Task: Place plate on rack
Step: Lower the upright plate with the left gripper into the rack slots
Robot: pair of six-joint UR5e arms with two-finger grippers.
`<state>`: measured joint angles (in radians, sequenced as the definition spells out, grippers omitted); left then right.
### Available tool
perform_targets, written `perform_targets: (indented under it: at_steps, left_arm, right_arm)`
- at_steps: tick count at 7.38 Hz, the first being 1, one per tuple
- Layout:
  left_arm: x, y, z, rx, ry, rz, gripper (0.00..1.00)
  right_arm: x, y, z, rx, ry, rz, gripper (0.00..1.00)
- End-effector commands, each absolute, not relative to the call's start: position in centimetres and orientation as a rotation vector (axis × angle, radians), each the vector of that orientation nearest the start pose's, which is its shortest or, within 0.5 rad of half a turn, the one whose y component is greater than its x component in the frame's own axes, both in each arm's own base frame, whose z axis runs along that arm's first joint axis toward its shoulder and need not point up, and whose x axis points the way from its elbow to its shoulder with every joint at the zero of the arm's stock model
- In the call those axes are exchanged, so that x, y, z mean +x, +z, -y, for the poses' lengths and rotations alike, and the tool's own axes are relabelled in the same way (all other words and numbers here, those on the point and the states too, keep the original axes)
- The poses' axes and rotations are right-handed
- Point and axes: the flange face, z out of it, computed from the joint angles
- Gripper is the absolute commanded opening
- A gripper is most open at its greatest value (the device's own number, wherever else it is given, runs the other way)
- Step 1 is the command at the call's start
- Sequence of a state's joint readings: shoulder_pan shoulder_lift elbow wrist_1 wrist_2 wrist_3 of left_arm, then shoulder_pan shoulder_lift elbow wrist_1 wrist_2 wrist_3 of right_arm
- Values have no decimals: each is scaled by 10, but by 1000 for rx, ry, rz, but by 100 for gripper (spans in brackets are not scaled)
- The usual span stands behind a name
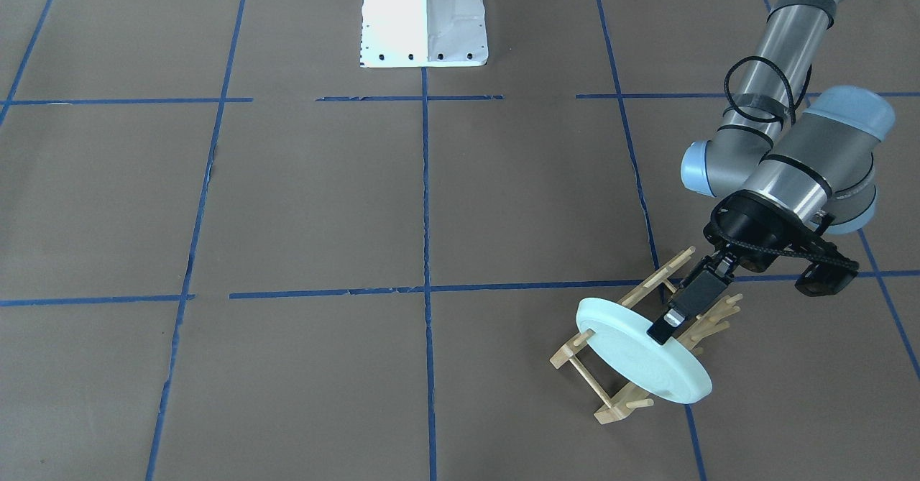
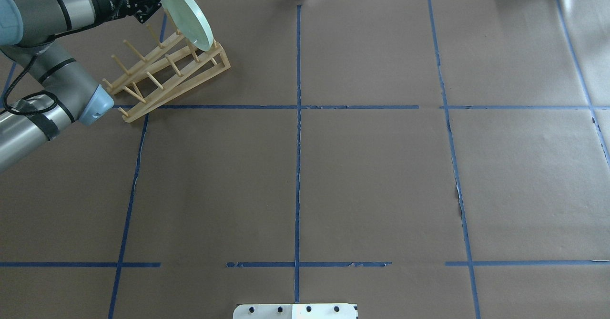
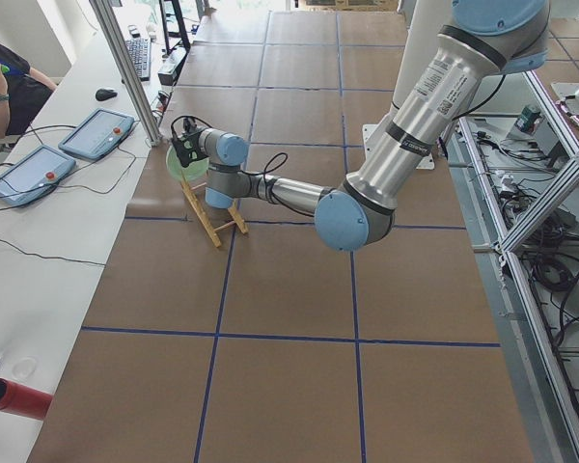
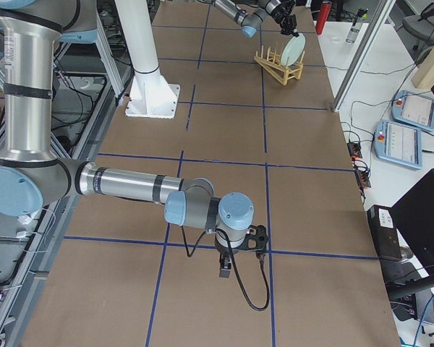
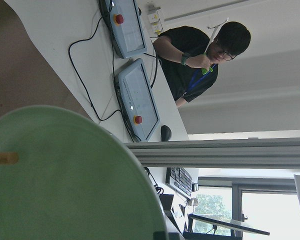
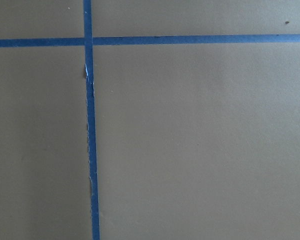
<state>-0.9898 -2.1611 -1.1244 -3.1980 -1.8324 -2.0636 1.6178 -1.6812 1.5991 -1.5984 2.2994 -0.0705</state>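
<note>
One plate, tilted, rim clamped by left gripper, sits over the rack end at table's far left corner. Right gripper fingers: can't tell.

Wide table covered in brown paper, marked into squares by blue tape lines.
A small light wooden dish rack with upright dowel pegs stands on the paper toward the robot's far left corner, over a tape line. A white metal base plate sits at the middle of the robot's edge, well apart from the rack.
</note>
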Motion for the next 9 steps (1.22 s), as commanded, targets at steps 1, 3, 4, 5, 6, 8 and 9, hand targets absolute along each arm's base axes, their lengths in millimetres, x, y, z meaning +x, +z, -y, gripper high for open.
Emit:
perform_targets:
  at_steps: [1,3,4,5,6,8,9]
  left_arm:
    - [295,350,645,256,-844,-1810,0]
    - [296,349,644,256,-842,-1809,88]
    - [295,345,643,255,-836,-1816,100]
    - [295,342,640,251,-823,-1822,100]
    - [297,339,635,266,-750,-1805,100]
    - [277,359,621,169,-541,-1607,100]
    - [260,373,619,139,-456,-1469,100]
  right_arm:
    - [87,702,431,-63,17,733,100]
    - [88,701,431,-61,18,733,100]
    - [87,702,431,-63,17,733,100]
    - [87,701,432,-61,16,733,100]
    - [87,701,432,-61,16,733,100]
    - [88,702,431,-62,18,733,100]
    - [87,701,432,-61,16,733,100]
